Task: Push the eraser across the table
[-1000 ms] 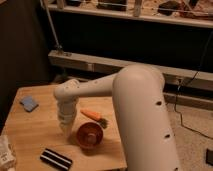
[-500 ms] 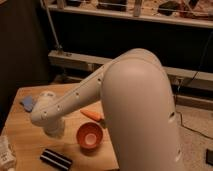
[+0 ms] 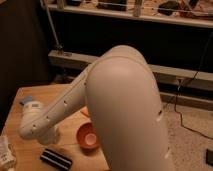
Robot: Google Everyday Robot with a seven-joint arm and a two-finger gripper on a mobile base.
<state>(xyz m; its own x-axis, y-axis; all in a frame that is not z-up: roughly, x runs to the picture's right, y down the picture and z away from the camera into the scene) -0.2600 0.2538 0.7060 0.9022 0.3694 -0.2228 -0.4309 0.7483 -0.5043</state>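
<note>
The eraser [image 3: 56, 159], a long flat black block with pale stripes, lies near the front edge of the light wooden table [image 3: 50, 95]. My white arm reaches down from the right and fills much of the view. At its end, my gripper [image 3: 49, 138] hangs shut just above and behind the eraser, left of the red bowl [image 3: 88, 136]. It does not touch the eraser.
A small blue pad [image 3: 26, 101] lies at the table's far left. An orange stick [image 3: 84, 111] peeks out behind the bowl, mostly hidden by my arm. A white packet [image 3: 6, 153] sits at the front left edge. Dark shelving and a cable run behind the table.
My arm has swung further left and towards the camera, covering more of the view. The gripper end has come closer to the eraser, which has not moved.
</note>
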